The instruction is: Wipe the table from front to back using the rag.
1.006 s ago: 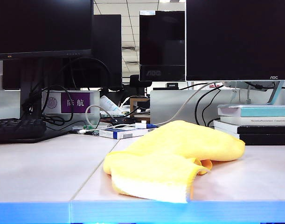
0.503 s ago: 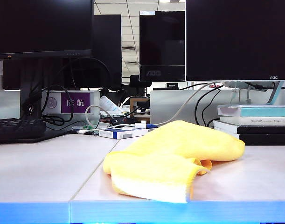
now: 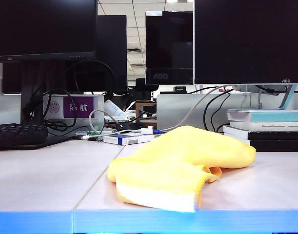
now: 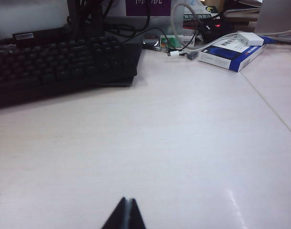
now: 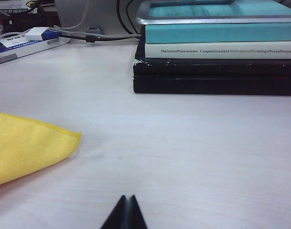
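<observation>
Rag (image 3: pixel 180 163) lying crumpled near the blue front edge of the table (image 3: pixel 36 180), untouched. Left gripper (image 4: pixel 125 214) and right gripper (image 5: pixel 125 212) hover low and level over bare tabletop, jaws pressed together, empty. A good start: open, pinch the rag firmly, flatten before pushing backward.

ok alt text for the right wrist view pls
The shut black right gripper hovers over a pale wood-grain table, holding nothing. A corner of the soft yellow microfibre rag lies off to one side, and a stack of books sits at the back.
</observation>
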Tool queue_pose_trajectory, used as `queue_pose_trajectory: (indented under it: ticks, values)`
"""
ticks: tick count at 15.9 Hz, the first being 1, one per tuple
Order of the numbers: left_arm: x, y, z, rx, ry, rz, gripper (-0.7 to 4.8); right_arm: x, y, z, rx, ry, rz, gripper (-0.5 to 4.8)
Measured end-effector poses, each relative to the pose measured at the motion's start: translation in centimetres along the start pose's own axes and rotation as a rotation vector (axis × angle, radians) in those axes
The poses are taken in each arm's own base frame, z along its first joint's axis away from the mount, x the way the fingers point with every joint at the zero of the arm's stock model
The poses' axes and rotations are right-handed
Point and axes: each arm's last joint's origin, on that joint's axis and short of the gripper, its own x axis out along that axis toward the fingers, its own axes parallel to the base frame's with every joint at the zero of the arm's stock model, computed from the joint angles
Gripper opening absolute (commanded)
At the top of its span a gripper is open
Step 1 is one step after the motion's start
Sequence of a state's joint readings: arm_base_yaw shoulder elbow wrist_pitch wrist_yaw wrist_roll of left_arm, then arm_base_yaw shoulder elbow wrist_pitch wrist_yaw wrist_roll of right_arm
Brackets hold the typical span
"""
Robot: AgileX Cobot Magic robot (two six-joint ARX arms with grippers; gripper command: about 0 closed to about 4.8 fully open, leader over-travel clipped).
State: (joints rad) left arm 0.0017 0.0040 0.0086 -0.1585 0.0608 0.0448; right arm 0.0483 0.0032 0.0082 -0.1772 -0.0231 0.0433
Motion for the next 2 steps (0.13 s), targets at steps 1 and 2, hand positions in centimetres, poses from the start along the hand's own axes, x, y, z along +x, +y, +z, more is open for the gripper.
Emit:
queue_pose_trajectory:
  ticks: [1, 2]
  values:
    - [0.00, 0.00, 0.00, 0.000, 0.000, 0.000, -0.01, 0.00, 0.00, 0.00, 0.000, 0.000, 0.000, 0.00]
    - [0.00, 0.00, 0.00, 0.000, 0.000, 0.000, -0.01, 0.00, 0.00, 0.00, 0.000, 0.000, 0.000, 0.00]
